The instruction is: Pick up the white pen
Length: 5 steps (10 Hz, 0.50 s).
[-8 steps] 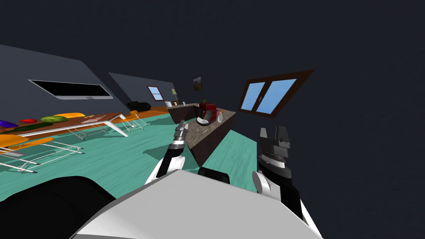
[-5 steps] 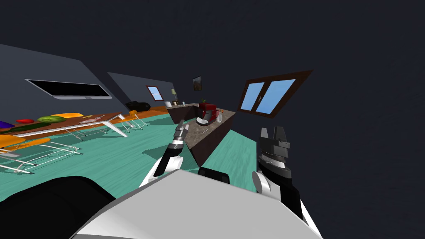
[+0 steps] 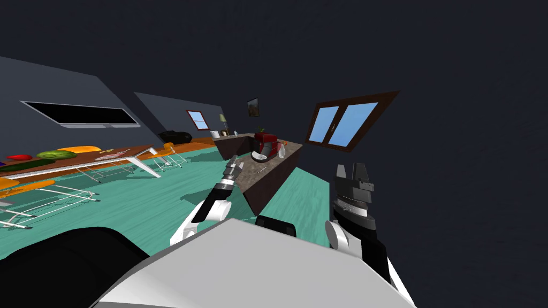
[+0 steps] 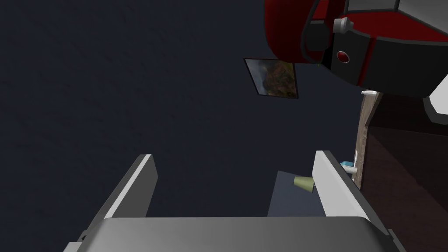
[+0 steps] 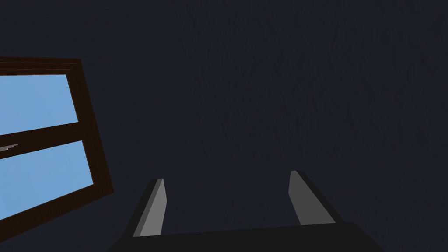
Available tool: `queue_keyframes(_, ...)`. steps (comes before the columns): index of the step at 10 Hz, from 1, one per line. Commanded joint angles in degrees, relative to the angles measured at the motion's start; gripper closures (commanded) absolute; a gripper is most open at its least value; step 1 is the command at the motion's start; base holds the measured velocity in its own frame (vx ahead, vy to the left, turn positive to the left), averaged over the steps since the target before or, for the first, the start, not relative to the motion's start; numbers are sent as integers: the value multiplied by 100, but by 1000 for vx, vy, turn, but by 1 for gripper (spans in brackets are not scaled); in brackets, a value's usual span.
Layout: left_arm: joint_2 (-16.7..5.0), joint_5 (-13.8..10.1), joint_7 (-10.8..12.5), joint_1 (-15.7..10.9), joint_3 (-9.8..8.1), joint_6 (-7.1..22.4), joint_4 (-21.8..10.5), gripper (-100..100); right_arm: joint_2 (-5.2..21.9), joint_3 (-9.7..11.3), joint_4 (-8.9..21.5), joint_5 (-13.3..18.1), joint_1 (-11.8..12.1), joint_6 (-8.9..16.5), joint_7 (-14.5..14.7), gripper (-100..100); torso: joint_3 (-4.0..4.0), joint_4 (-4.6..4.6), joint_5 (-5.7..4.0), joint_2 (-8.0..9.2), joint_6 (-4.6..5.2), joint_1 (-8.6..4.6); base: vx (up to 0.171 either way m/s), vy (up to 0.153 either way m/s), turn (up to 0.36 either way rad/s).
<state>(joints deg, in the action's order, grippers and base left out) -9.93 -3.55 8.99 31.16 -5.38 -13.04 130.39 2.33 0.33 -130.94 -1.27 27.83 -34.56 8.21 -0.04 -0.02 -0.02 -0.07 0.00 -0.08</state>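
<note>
left jaws wide apart and empty at near corner of the bench (image 3: 251, 177), white pen (image 3: 262, 170) lying farther along it, right jaws apart, empty

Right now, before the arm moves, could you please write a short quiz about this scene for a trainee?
1. True or false: the left gripper is shut on the pen.
2. What stands on the counter beyond the pen? A) a red machine B) a green ball C) a pile of plates
3. Which gripper is nearer the pen?

Key
1. False: its fingers are open with nothing between them, and the pen lies on the counter.
2. A
3. Left. The right gripper is open, off to the side and away from the counter.
</note>
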Motion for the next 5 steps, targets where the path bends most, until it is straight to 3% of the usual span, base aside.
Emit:
queue_keyframes(1,-169,-188,224,-23,-71,271,-37,-100,0,0,0,0,0,0,0,0,0,0,0,0,0,0,16,-27,-26)
queue_keyframes(2,-311,-363,392,-29,-140,421,-45,-100,0,0,0,0,0,0,0,0,0,0,0,0,1,-1,27,-34,-39)
queue_keyframes(3,-311,-363,429,-29,-140,519,-45,-100,0,0,0,0,0,0,0,0,-2,-1,0,-3,0,-2,28,-24,-8)
queue_keyframes(4,-446,-546,644,-34,-212,705,-53,-100,0,0,0,0,0,0,0,0,-2,-1,0,-3,-1,0,26,-31,-24)
queue_keyframes(5,-446,-546,644,-34,-212,783,-53,-100,0,0,0,0,0,0,0,0,-2,-1,0,-3,0,-2,15,-22,-13)
